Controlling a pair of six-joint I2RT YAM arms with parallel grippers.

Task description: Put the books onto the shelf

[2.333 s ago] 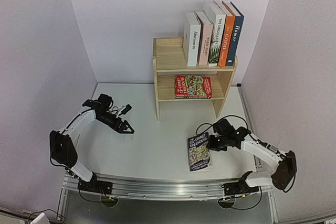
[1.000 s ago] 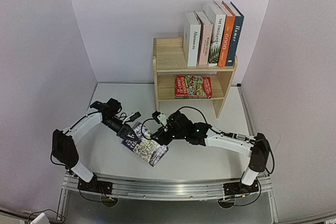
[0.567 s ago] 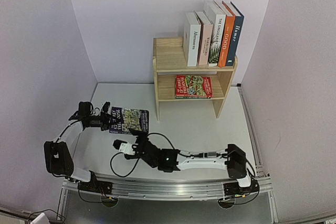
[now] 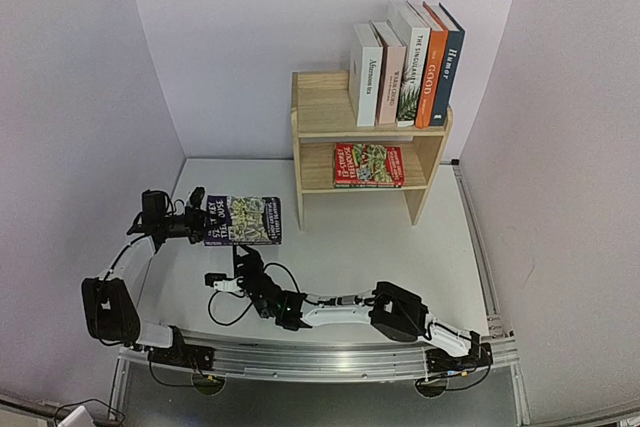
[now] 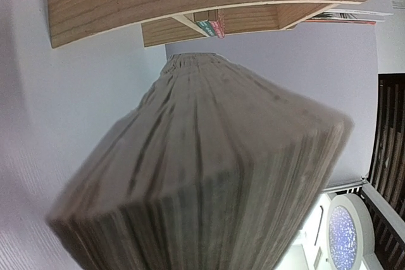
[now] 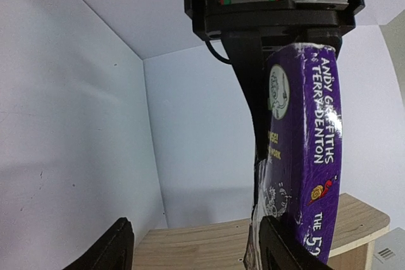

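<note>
A purple Treehouse book (image 4: 243,220) hangs above the table left of the shelf (image 4: 322,112), with my left gripper (image 4: 202,222) shut on its left end. In the left wrist view its page edges (image 5: 202,175) hide the jaws. My right gripper (image 4: 240,257) sits just below and in front of the book. It is open (image 6: 196,248) with nothing between its fingers. The purple spine (image 6: 310,156) rises beside its right finger (image 6: 286,245). On the shelf's top stand Afternoon tea (image 4: 367,75), a pink-flowers book (image 4: 390,72), the palm-leaf book (image 4: 410,65), GOOD (image 4: 430,69) and Humor (image 4: 448,65).
A red Treehouse book (image 4: 368,164) lies on the shelf's lower tier. The left half of the top board is bare wood. Pale walls close in on three sides. My right arm (image 4: 340,309) lies stretched leftward along the table's near edge.
The right gripper slid the book leftward to the left gripper, which closed on it and lifted it. The right gripper has let go and now sits below the book.
</note>
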